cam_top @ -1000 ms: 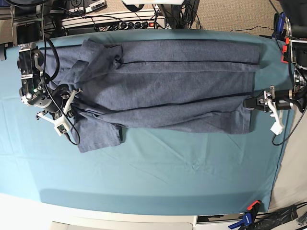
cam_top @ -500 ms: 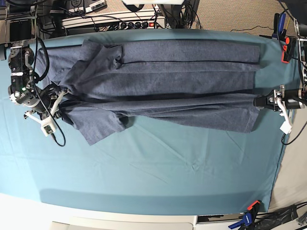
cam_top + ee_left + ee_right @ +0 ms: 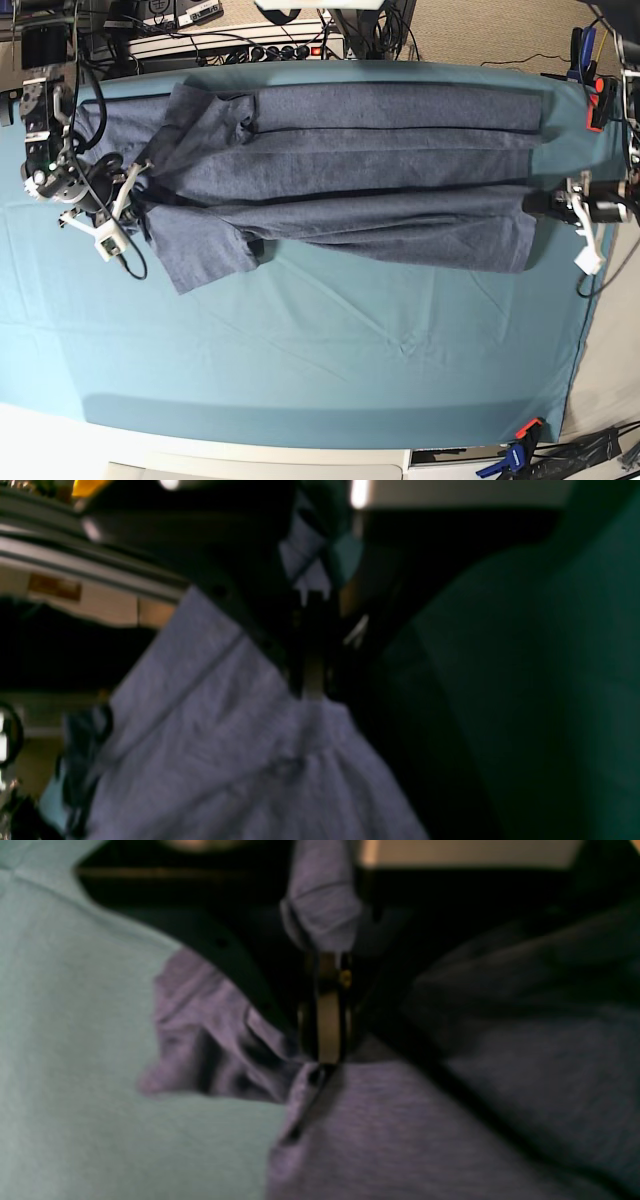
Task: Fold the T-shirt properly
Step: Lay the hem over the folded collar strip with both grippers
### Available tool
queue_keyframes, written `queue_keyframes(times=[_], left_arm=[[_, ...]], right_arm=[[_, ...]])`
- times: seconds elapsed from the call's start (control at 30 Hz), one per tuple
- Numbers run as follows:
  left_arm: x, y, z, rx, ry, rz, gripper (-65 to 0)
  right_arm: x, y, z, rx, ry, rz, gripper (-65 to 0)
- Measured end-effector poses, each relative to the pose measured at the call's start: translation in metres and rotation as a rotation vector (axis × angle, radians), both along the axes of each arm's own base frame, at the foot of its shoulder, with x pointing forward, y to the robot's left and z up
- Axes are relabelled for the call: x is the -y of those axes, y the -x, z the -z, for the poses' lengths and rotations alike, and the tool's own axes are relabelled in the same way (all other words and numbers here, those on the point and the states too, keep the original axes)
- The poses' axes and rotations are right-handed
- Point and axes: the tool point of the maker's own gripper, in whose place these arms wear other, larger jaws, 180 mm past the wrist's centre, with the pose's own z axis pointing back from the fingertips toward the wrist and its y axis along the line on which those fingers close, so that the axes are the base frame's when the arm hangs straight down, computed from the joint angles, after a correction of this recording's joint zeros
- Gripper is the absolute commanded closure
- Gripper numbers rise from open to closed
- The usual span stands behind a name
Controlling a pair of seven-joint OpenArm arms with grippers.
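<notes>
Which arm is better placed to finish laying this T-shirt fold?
Neither alone: right gripper is shut on the T-shirt at the sleeve end, left gripper at the hem end, so probably both together.

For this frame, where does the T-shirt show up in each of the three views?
Base: the T-shirt lies stretched across the upper half of the teal table cloth, pinched at each end.
Left wrist: lower left, hanging from the shut left gripper.
Right wrist: centre and right, bunched at the shut right gripper.
Shared landmark: the teal table cloth, in all three views.
</notes>
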Motion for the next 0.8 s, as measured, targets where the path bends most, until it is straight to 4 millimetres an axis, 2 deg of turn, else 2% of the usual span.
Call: queue_keyframes(times=[0.17,0.33,0.43,0.53,0.7,0.8], left_arm=[[0.019,0.018,-0.001,0.014,-0.008,0.085,0.0],[0.027,0.035,0.002,0.004,-0.007,0.119,0.0],[0.02,0.031,-0.004,0.028,-0.007,0.092,0.0],[0.008,0.018,-0.017,0.08,-0.001,0.036,0.0],[-0.005,0.009,-0.029,0.125,0.002,-0.014,0.0],[-0.005,0.015,-0.024,0.107,0.001,-0.014,0.0]], right_arm=[[-0.001,0.014,-0.003,0.006,0.019,-0.013,0.0],[0.018,0.022,-0.013,0.03,0.031,0.04,0.0],[0.034,0.025,-0.021,0.047,0.044,0.071,0.0],[0.045,0.026,-0.028,0.063,0.052,0.09,0.0],[0.045,0.025,-0.031,0.07,0.042,0.095,0.0],[0.045,0.025,-0.031,0.071,0.041,0.095,0.0]])
